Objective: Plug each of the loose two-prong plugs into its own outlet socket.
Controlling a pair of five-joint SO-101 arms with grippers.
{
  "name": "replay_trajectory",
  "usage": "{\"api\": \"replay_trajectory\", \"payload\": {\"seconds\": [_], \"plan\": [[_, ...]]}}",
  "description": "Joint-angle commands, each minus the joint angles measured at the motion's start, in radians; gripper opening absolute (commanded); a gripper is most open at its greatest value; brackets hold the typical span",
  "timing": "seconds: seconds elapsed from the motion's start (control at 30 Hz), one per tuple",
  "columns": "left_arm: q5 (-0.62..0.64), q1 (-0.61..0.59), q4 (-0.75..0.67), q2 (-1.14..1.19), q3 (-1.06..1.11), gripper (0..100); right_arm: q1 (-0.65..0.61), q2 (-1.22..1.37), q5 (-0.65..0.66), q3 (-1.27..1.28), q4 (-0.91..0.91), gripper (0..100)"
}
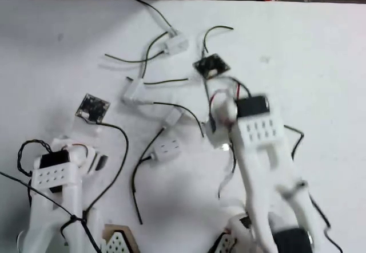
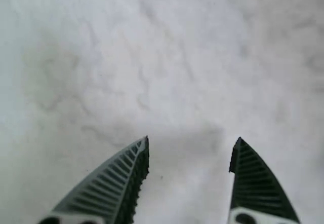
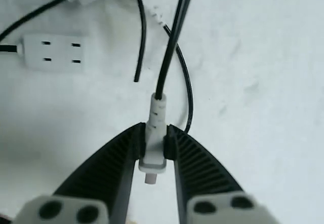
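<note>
A white two-prong plug is pinched between the fingers of the right gripper. Its long body is lined up with the fingers, and its black cord is led away past the tips. The white outlet socket is found just left of this gripper. The left gripper is spread wide over bare table, farther from the socket.

The white surface carries a white rectangular outlet block with four slots near its middle, a thin black cord trailing from it. Just behind lies a white plastic plug, farther back a white plastic connector and a white plastic socket piece. A dark square camera board sits on the left gripper, a second dark square board on the right gripper
</note>
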Motion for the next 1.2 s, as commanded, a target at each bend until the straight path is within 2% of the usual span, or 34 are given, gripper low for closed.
{"api": "replay_trajectory", "payload": {"seconds": [0.0, 0.13, 0.3, 0.43, 0.57, 0.67, 0.9, 1.17], "plan": [[0.002, -0.010, -0.020, -0.027, -0.005, 26, -0.073, -0.252, 0.003, 0.130, -0.099, 1.7], [0.005, -0.024, -0.021, -0.027, -0.008, 26, -0.119, -0.475, 0.003, 0.285, -0.217, 1.7], [0.133, -0.031, -0.086, -0.028, -0.011, 26, -0.174, -0.699, 0.003, 0.470, -0.349, 1.7], [0.161, -0.024, -0.137, -0.067, -0.043, 26, -0.262, -0.826, 0.003, 0.582, -0.446, 1.7], [0.304, 0.013, -0.153, -0.208, -0.080, 26, -0.346, -0.894, -0.061, 0.655, -0.516, 1.7], [0.347, 0.099, -0.147, -0.354, -0.078, 26, -0.404, -0.905, -0.126, 0.681, -0.552, 1.7], [0.348, 0.351, -0.121, -0.659, -0.002, 26, -0.476, -0.911, -0.181, 0.700, -0.631, 1.7], [0.348, 0.605, 0.052, -0.826, 0.015, 26, -0.492, -0.911, -0.180, 0.701, -0.645, 1.7]]}}
